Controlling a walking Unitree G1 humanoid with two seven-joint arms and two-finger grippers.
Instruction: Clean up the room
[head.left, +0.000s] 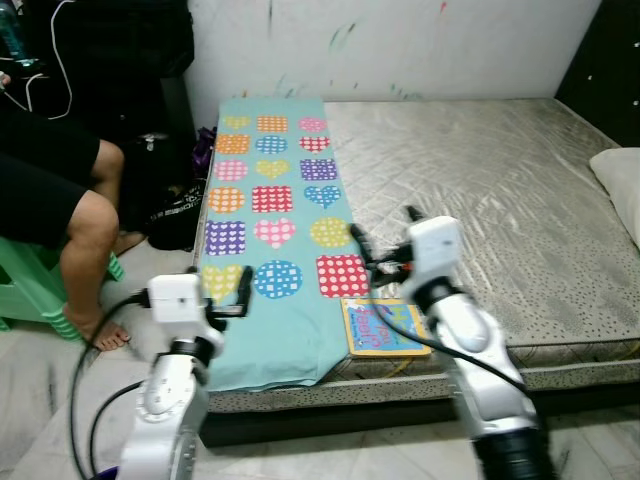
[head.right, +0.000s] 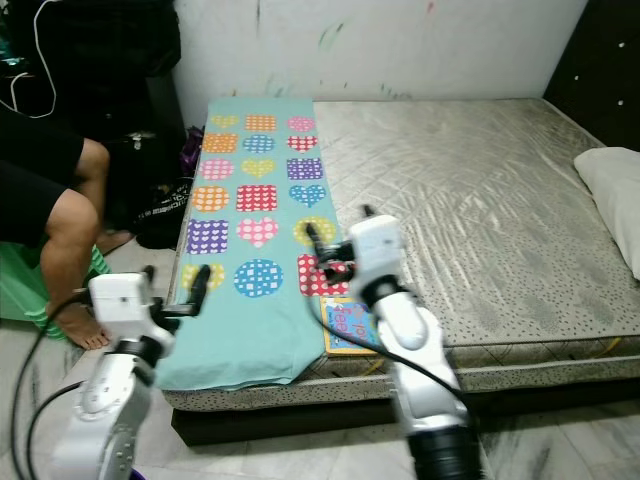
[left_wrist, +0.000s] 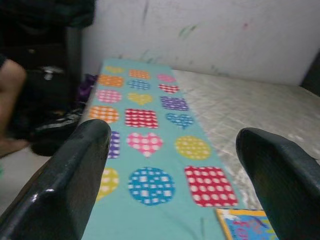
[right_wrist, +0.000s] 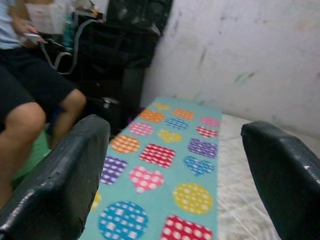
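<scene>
A teal blanket (head.left: 272, 215) printed with dotted hearts, circles and squares lies along the left side of a bare grey mattress (head.left: 480, 170). A colourful picture book (head.left: 383, 326) rests at the bed's front edge, just right of the blanket's near end. My left gripper (head.left: 236, 298) is open and hovers over the blanket's near left corner. My right gripper (head.left: 383, 226) is open too, held above the blanket's right edge, a little beyond the book. The left wrist view looks along the blanket (left_wrist: 150, 150) with a corner of the book (left_wrist: 245, 226) in sight.
A person (head.left: 60, 200) sits on a green stool (head.left: 30, 295) left of the bed, bare foot on the floor. Black bags (head.left: 170, 210) lie between the person and the bed. A white pillow (head.left: 620, 185) sits at the far right. A marked white wall stands behind.
</scene>
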